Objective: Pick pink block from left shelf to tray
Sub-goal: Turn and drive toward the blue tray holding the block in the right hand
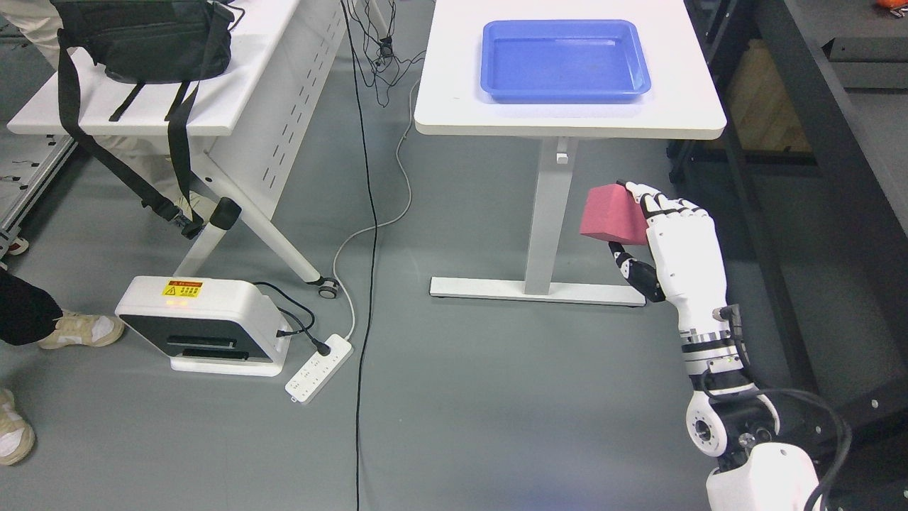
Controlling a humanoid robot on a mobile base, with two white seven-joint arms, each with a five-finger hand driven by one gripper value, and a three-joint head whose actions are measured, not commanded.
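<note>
Head view — right hand point(663, 238) grasps pink block point(611, 215).
Fingers clasp it at centre right — below the blue tray point(565, 89) on its table.

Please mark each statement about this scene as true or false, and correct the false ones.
1. The right hand holds the pink block. True.
2. The blue tray already contains the block. False: the tray holds nothing.
3. The tray sits on a white table. True.
4. The black bag lies on the floor. False: it rests on another white table.
5. The block is held below the tabletop with the tray, in front of it. True.
</note>
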